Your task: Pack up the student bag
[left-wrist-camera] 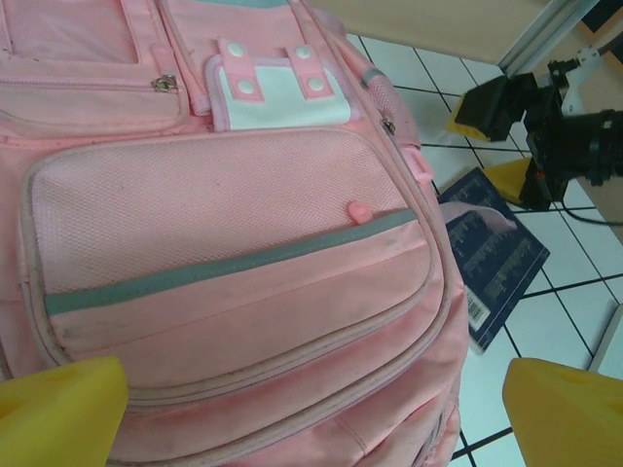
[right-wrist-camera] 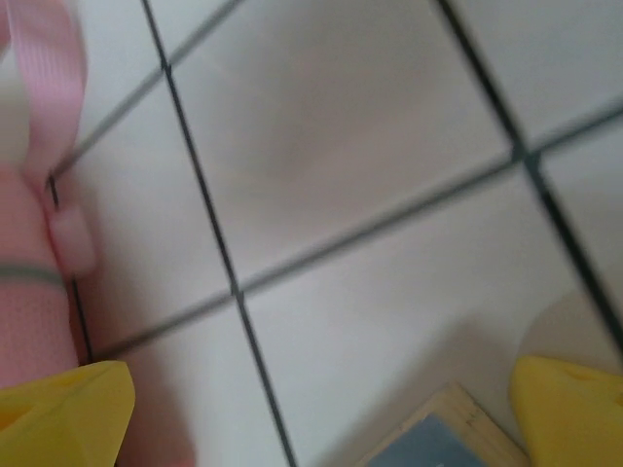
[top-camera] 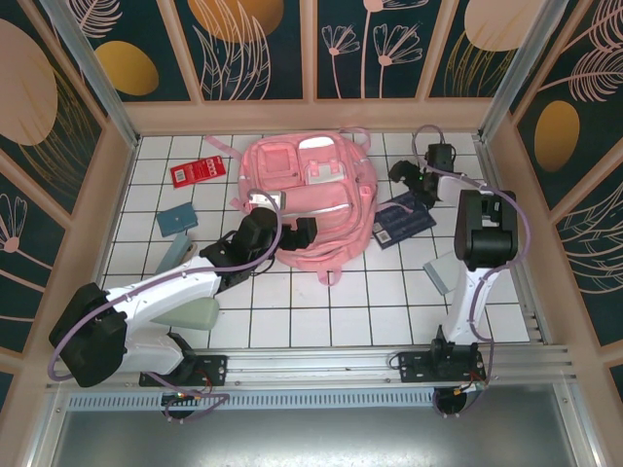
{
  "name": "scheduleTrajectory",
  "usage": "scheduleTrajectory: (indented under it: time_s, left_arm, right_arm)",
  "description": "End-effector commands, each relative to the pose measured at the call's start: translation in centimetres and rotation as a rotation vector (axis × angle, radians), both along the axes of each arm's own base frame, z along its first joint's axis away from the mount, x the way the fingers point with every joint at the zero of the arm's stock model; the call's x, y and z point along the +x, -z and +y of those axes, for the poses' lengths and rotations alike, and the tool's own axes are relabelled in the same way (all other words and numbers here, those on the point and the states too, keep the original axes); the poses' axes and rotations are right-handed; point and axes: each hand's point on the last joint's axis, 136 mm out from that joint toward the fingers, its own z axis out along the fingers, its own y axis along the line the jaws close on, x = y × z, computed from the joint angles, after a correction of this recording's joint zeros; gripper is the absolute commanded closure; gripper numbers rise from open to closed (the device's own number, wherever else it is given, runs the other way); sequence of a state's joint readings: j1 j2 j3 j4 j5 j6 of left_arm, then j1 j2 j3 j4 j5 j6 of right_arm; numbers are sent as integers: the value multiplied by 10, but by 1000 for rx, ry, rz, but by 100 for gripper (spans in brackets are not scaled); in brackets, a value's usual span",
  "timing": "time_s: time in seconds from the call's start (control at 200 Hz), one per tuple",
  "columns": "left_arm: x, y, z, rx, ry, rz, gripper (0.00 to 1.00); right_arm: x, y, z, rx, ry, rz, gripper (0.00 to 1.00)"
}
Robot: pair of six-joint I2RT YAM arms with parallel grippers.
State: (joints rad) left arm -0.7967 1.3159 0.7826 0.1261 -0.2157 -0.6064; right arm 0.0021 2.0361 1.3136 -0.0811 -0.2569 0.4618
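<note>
The student bag, a large pink backpack with front pockets, lies flat in the middle of the tiled table. My left gripper hovers over its near edge. In the left wrist view the yellow fingertips stand wide apart over the bag's lower front pocket, open and holding nothing. My right gripper sits just right of the bag, above a dark blue book. Its yellow fingertips are spread open over bare tile, with a pink strap at the left and the book's corner below.
A red packet lies at the back left. A teal box and a grey-green block sit left of the bag. A grey piece rests near the right arm. Walls enclose the table on three sides.
</note>
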Motion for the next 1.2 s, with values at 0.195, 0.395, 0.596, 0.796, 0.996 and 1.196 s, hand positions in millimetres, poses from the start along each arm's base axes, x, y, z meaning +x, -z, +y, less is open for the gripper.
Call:
scheduleTrajectory:
  time_s: [0.195,0.395,0.596,0.796,0.996,1.196]
  left_arm:
    - [2,-6,-3,-44,7,-13,4]
    - [2,2,-16,-46,46,16,7]
    - [0,10,-39,-37,107,34,10]
    - [-14,25,-87,-8,229,62,41]
    - [-33,61,-121,15,314,141,68]
    - [-56,102,-151,51,384,219,70]
  right_arm:
    - [-68,-10,63,42,-117,12,1]
    - [-84,-24,71,-15,-111,-29,1]
    - [-87,-56,46,-116,-20,-121,1]
    - [-90,-55,45,-120,-23,-122,15]
    - [-110,-49,49,-101,-29,-128,23]
    - [-128,-53,45,-87,-7,-152,24]
